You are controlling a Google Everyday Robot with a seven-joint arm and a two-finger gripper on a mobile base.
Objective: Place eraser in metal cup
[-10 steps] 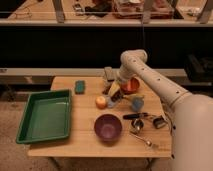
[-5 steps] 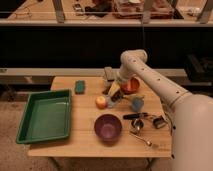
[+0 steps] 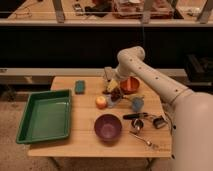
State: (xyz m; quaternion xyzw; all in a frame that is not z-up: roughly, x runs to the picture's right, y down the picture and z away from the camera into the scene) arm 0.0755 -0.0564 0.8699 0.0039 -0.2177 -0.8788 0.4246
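Note:
My gripper (image 3: 111,86) hangs low over the middle back of the wooden table (image 3: 85,137), just left of an orange-red bowl (image 3: 131,85). Something yellow (image 3: 114,85) shows at the gripper. A small teal rectangular block, probably the eraser (image 3: 80,86), lies flat on the table to the gripper's left, apart from it. The small shiny metal cup (image 3: 138,124) stands at the front right, right of the purple bowl (image 3: 108,126), well away from the gripper.
A green tray (image 3: 25,131) fills the table's left side. An orange fruit (image 3: 101,102), a light-blue cup (image 3: 137,103), a black marker (image 3: 133,115), a spoon (image 3: 143,140) and a small dark object (image 3: 159,122) lie around the right half.

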